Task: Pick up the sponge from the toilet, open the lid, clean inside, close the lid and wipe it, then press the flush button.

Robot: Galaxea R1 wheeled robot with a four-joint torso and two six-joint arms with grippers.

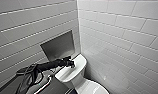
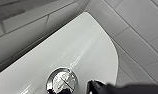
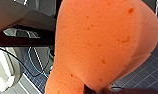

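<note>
The white toilet [image 1: 78, 75] stands in the corner, its lid [image 1: 96, 88] down over the bowl. My left arm reaches in from the left, and its gripper [image 1: 71, 64] hangs over the cistern top. In the left wrist view the round metallic flush button [image 2: 62, 81] sits in the glossy cistern top [image 2: 77, 50]. The dark tips of my left gripper [image 2: 95, 86] are apart at the button, open and holding nothing. In the right wrist view the orange-red sponge [image 3: 102, 42] looms large. My right gripper [image 3: 95, 89] is shut on its narrow end.
White tiled walls [image 1: 120, 37] close in behind and to the right of the toilet. A grey recessed panel [image 1: 58, 46] is set in the left wall just above the cistern. My dark base with a chrome bar [image 1: 43, 86] fills the lower left. Cables [image 3: 35, 62] lie on the dark tiled floor.
</note>
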